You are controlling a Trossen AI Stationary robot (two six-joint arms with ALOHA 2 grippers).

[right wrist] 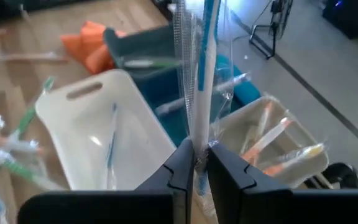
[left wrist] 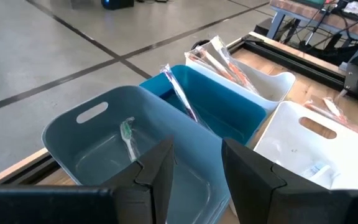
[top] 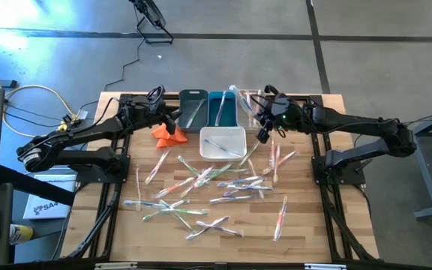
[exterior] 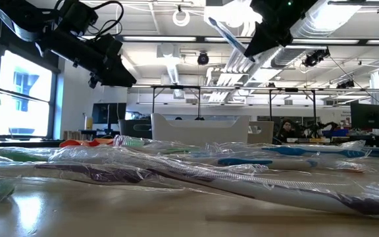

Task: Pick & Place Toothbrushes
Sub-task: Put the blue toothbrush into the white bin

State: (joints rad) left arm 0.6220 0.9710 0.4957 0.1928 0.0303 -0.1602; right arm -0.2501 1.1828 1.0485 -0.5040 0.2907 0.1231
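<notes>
Wooden slat bench [top: 306, 225] in a big open lab, and the near half of it is littered with wrapped toothbrushes [top: 201, 187]. Past that pile sits the white bin [top: 223, 142], my landmark here. Behind it is the blue bin [top: 222, 109], with a grey-blue bin [top: 193, 107] just left of that and a clear bin [top: 252, 105] just right of it.

Right end effector [right wrist: 196, 163] hangs above the white bin's far-right corner, pressed together on a blue-handled toothbrush [right wrist: 199, 81] in its wrapper, leaning well over to the left. Left end effector [left wrist: 194, 165] is spread and empty, up over the grey-blue bin.

My worry: it's pinched close to one end, so the long slippery wrapper could swing or slide out and land on a rim or in the wrong bin.
</notes>
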